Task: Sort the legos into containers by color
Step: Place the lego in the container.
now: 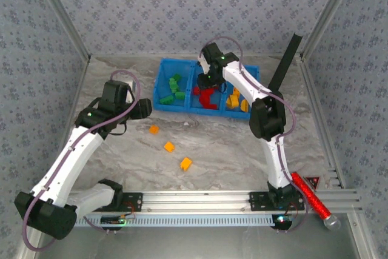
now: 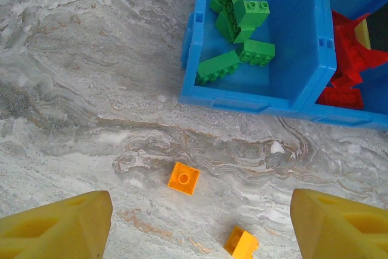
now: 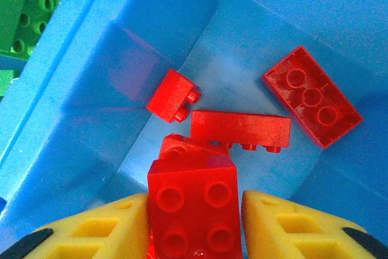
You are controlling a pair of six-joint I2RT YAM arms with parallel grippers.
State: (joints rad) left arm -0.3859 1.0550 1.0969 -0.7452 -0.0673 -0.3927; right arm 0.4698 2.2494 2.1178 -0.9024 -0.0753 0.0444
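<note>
On your left, the left gripper is released. Its yellow fingers are cut off by the bottom edge of the wrist view and stand wide apart, with an orange lego on the marble table between them. Three loose orange legos lie on that table in front of the blue tray. In the wrist view the nearest one is clipped by the frame.

The tray's left compartment holds a heap of green bricks, studded and overlapping, so you cannot count them cleanly. The right gripper hangs over the middle compartment, with a square four-stud red brick between its pads. The brick's lower edge is cut off, and you cannot tell whether the pads pinch it or merely flank it. Below lie more red bricks, one of them bottom up. The right arm partly hides the orange-yellow bricks in the right compartment. A red cylinder lies beside that arm's base.
</note>
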